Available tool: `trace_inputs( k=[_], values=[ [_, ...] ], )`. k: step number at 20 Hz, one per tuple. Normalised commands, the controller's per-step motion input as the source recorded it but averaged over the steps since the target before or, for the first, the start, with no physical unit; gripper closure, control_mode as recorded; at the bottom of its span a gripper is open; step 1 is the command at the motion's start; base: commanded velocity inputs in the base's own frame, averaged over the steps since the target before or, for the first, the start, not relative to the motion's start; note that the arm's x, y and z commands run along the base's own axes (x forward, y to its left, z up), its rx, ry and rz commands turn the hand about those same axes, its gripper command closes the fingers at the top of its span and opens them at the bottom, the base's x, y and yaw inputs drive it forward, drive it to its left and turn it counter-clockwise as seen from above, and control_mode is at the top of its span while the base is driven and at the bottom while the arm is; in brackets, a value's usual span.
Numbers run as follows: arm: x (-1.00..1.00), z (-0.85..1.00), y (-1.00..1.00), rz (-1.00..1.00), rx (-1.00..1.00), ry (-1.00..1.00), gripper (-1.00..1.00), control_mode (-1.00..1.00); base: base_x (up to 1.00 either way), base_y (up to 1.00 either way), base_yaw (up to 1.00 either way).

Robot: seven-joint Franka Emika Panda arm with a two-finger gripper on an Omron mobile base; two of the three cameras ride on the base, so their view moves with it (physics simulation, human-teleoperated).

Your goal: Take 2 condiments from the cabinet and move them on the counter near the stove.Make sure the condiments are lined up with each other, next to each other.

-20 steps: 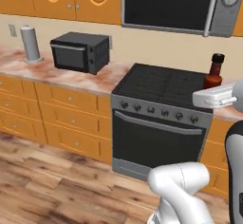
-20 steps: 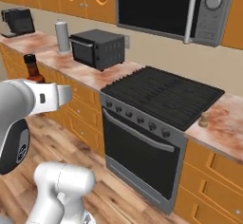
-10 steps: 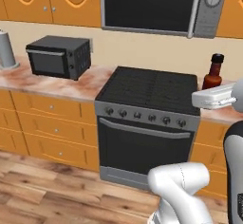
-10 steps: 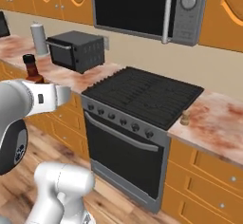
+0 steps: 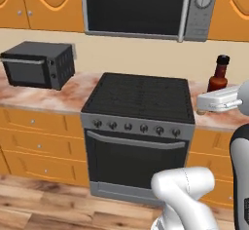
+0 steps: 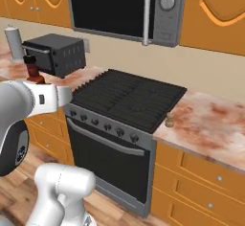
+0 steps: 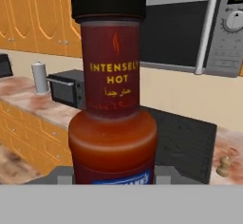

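In the left base view, the sauce bottle point(image 5: 218, 73) is seen upright at the right, above the white hand of the arm, its black cap below the bottom of the steel microwave point(image 5: 146, 7). The stove point(image 5: 138, 97) is set in the middle of the counter point(image 5: 58, 96), and a small black oven point(image 5: 39, 64) stands on the counter to its left. The gripper itself is hidden behind the hand here.

In the right base view, the sauce bottle point(image 6: 34, 72) is seen at the left, behind the white arm, with the black oven point(image 6: 58, 53) just beyond it. The pepper mill point(image 6: 169, 119) is stood on the counter point(image 6: 210, 124) right of the stove point(image 6: 127, 98), close to the stove's edge and near the front. A grey cylinder point(image 6: 14, 43) stands far left.

In the hand view, the sauce bottle point(image 7: 113, 104) is shown very close, upright, and is held between the closed fingers of the gripper point(image 7: 113, 175) at its base. The pepper mill point(image 7: 223, 166) is seen small at the lower right, on the counter beside the stove point(image 7: 185, 142).
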Motion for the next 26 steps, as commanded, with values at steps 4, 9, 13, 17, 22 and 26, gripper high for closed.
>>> trace_inputs(
  k=[4,9,13,17,22,26],
  values=[
    [0.00,0.00,0.00,0.00,0.00,0.00,1.00,1.00,0.29,0.00,-0.27],
    [0.00,0.00,0.00,0.00,0.00,0.00,1.00,1.00,0.11,0.07,-0.30],
    [0.00,0.00,0.00,0.00,0.00,0.00,1.00,1.00,0.15,0.14,-0.30],
    [0.00,0.00,0.00,0.00,0.00,0.00,1.00,1.00,0.36,0.20,-0.26],
    [0.00,0.00,0.00,0.00,0.00,0.00,1.00,1.00,0.33,0.47,-0.17],
    [0.00,0.00,0.00,0.00,0.00,0.00,1.00,1.00,0.23,0.55,-0.12]
  ],
)
